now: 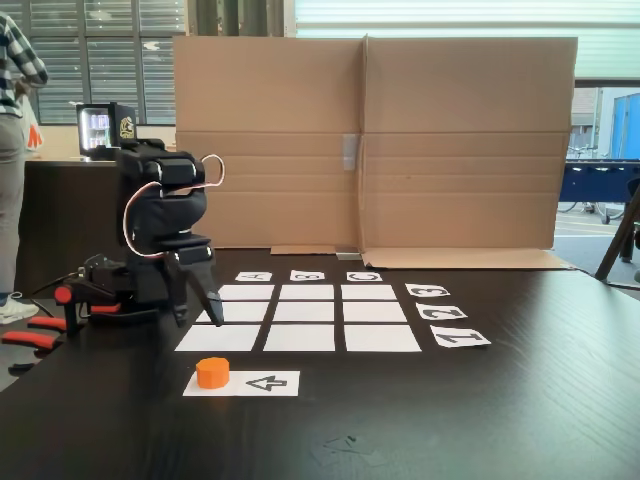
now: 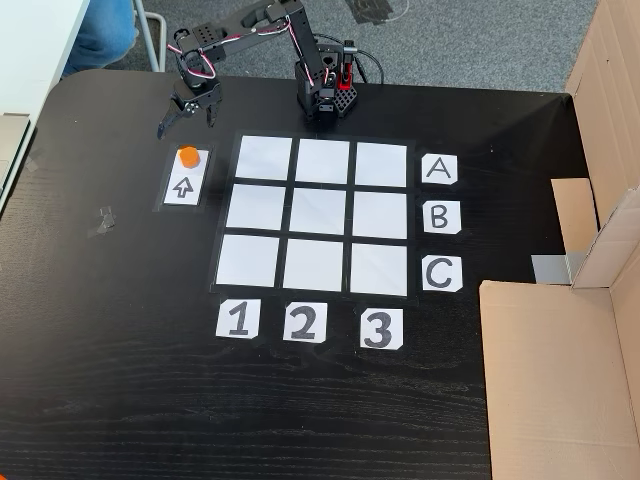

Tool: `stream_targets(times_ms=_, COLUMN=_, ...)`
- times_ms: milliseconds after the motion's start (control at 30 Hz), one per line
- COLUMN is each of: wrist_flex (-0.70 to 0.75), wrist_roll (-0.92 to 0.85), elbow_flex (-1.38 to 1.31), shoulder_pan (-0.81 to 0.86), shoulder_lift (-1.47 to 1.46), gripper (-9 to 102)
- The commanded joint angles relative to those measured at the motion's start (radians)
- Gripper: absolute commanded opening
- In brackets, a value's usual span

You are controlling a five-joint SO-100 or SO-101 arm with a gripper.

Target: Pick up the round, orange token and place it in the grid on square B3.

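Overhead, arm raised high and bent, pincer (image 2: 186,120) splayed and empty just beyond token (image 2: 188,155).

A dark wood-grain table (image 1: 480,420) is backed by a folded cardboard screen (image 1: 370,140). Windows with blinds (image 1: 110,45) are seen far left; grey carpet (image 2: 480,45) is visible beyond the table.

We see our arm (image 2: 255,25) raised high above its base (image 2: 322,100), reaching out sideways from it. Our gripper (image 2: 185,122) hangs beyond the base, pointing down at the table, its two fingers (image 1: 212,300) spread apart and holding nothing.
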Motion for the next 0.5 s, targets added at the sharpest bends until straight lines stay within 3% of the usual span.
stream_targets(times_ms=0, wrist_flex=-0.014, wrist_roll=-0.064, elbow_flex=-0.055, shoulder_pan=-0.009, shoulder_lift=-0.006, gripper=54)
stream_targets(times_ms=467, wrist_flex=-0.017, wrist_roll=-0.376, elbow_flex=-0.149, shoulder_pan=-0.012, shoulder_lift=-0.127, gripper=54)
